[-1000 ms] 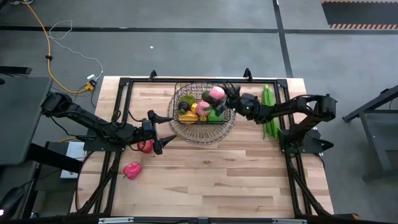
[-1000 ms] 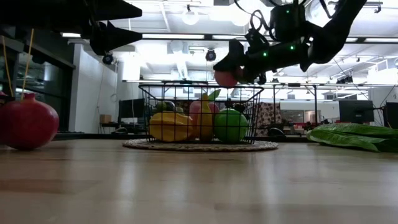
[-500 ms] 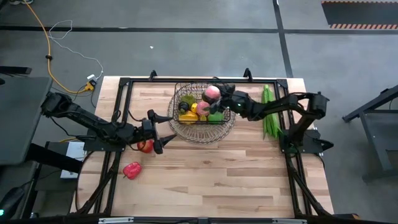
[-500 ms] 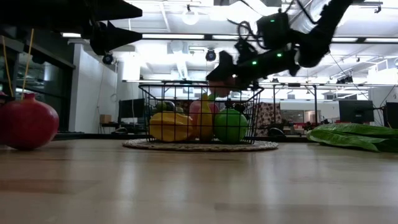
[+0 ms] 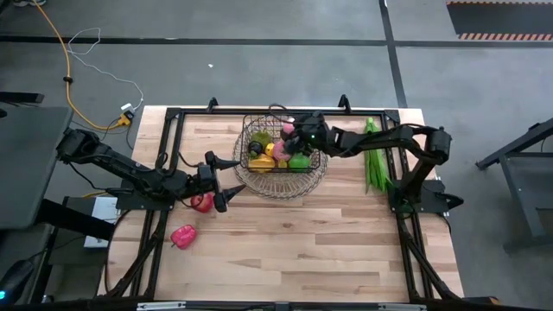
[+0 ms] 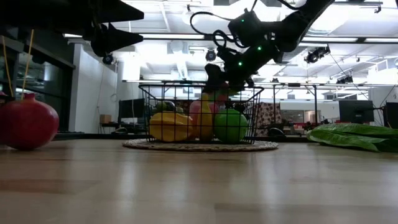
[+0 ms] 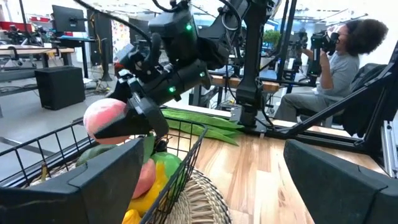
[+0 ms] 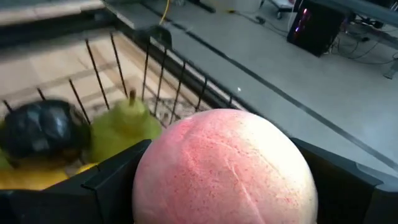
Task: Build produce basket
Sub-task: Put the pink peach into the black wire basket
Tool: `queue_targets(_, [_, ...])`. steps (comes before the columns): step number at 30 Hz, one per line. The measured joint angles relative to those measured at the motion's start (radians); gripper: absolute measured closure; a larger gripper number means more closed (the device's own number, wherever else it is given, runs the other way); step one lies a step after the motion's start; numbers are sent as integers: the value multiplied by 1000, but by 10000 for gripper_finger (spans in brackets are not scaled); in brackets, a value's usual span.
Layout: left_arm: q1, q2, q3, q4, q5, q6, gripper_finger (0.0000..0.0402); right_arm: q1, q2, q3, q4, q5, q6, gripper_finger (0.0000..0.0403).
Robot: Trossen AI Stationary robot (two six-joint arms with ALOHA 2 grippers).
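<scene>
Above the far part of the dark wire-grid basket (image 5: 283, 155), the right gripper (image 5: 292, 134) hangs with a round pink peach (image 8: 225, 168) grasped between its two dark fingers (image 8: 118, 180); in the right wrist view the peach fills the gap between them and touches both. The basket stands on a round pale woven mat (image 6: 200, 145) at the far middle of the light wooden table (image 5: 294, 242). Inside it lie a yellow fruit (image 6: 172, 126), a round green apple (image 6: 231, 125), a pink and yellow fruit (image 6: 202, 118), a green pear with a short stem (image 8: 121, 127) and a dark, almost black rounded fruit (image 8: 43, 130). The held peach is over the rim, above these fruits, and I cannot tell whether it touches any of them. To the right of the basket, a long green husk (image 5: 372, 155) lies on the table, beside the base of the right arm. The left gripper (image 5: 226, 183) waits at the left of the basket, near its rim, with its fingers spread wide and nothing between them. Just under this arm lies a round dark red fruit (image 5: 201, 203), and nearer, at the left side of the table, a red pepper (image 5: 183, 236). In the room behind, a person (image 7: 336, 68) sits on a chair.
</scene>
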Motion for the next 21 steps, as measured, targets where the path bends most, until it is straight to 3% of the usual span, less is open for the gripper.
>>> queue_targets(6, [0,0,0,0,0,-17,25,-16,0,0,-56,46,-30,51])
queue_targets(21, [0,0,0,0,0,-17,25,-40,0,0,-84,48,4,47])
